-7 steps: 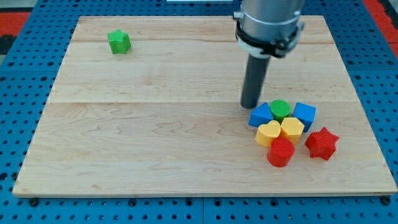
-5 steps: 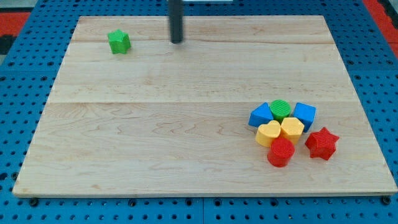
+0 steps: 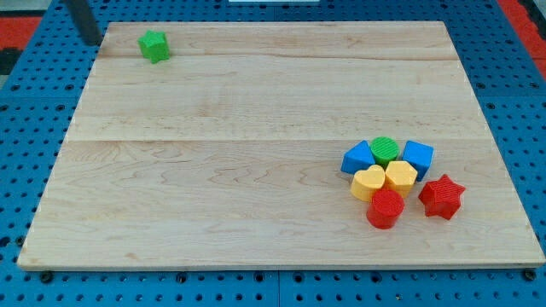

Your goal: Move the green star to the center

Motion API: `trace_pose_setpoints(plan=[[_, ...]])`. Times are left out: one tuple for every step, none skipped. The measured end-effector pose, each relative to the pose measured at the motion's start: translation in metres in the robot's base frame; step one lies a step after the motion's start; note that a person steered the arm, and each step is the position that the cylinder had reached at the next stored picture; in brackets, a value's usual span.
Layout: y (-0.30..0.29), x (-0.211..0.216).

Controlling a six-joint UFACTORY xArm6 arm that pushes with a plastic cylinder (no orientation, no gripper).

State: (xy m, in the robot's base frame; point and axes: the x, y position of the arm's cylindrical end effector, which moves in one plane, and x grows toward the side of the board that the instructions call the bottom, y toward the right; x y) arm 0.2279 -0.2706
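Observation:
The green star [image 3: 154, 46] lies on the wooden board [image 3: 256, 170] near its top left corner. My tip [image 3: 90, 38] is at the view's top left, just off the board's left edge, to the left of the green star and apart from it. Only the lower part of the dark rod shows.
A cluster of blocks sits at the board's lower right: a blue block [image 3: 357, 158], a green round block [image 3: 385, 150], a blue cube [image 3: 418, 158], two yellow blocks [image 3: 368, 182] [image 3: 400, 177], a red round block [image 3: 385, 208] and a red star [image 3: 441, 196]. Blue pegboard [image 3: 26, 170] surrounds the board.
My tip swept from beside the lower-right cluster up and left across the board to its top left corner. The green star has shifted slightly up and left.

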Motion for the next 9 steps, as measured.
trace_pose_setpoints(plan=[[0.104, 0.035], [0.199, 0.046], [0.232, 0.064], [0.232, 0.064], [0.234, 0.057], [0.271, 0.107], [0.277, 0.177], [0.222, 0.162], [0.285, 0.203]])
